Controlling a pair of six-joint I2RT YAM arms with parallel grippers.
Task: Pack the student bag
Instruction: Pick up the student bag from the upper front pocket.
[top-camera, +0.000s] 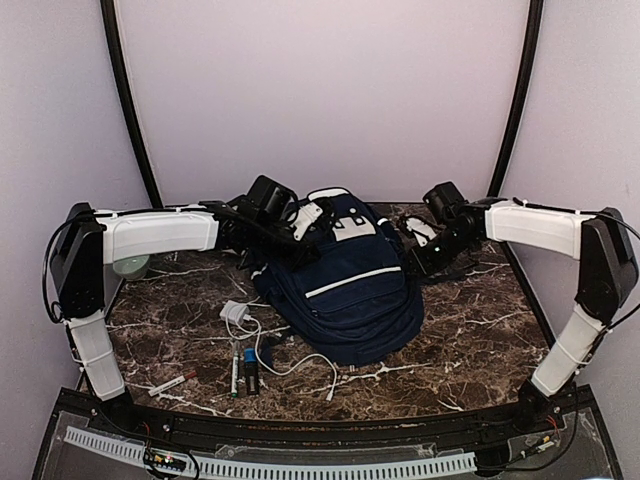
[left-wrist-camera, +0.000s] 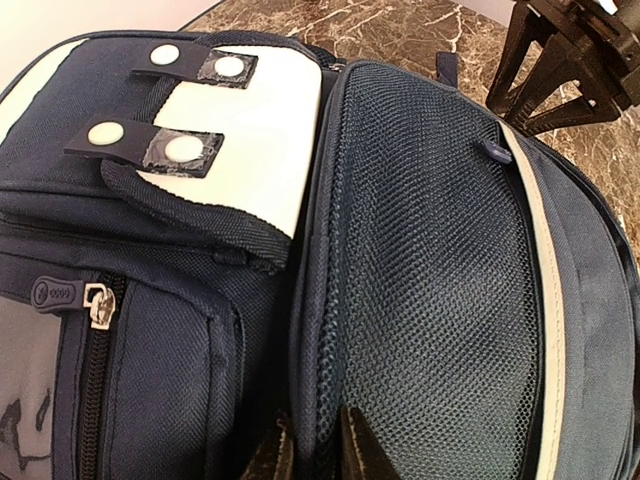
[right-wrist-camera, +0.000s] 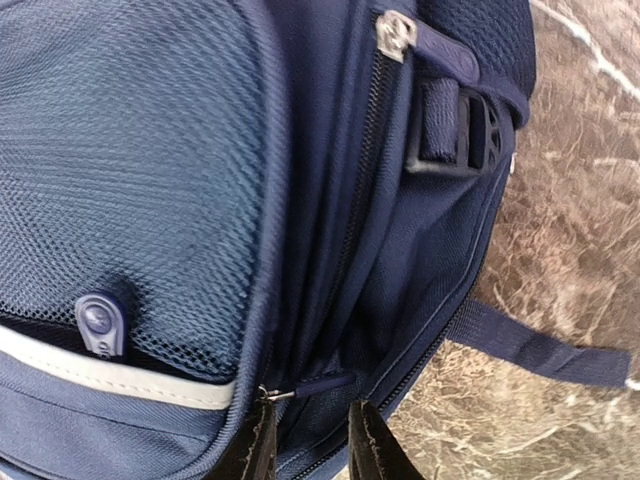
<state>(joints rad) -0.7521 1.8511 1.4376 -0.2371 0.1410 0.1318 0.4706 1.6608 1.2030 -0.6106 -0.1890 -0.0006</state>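
Navy mesh-and-woven student bag

The navy blue woven cloth backpack looks matt, its open mesh panel coarse, its small metal zip pull shiny; the brown veined marble-look tabletop is glossy.

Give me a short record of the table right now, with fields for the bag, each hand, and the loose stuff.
bag: backpack, navy with white stripes, lying flat mid-table
left: left hand at the backpack's top, closed on a fabric edge beside the mesh panel
right: right hand at the backpack's other side, fingers either side of a zipper seam; grip unclear
loose items: white charger with its cable, and pens, on the table on the left arm's side of the backpack
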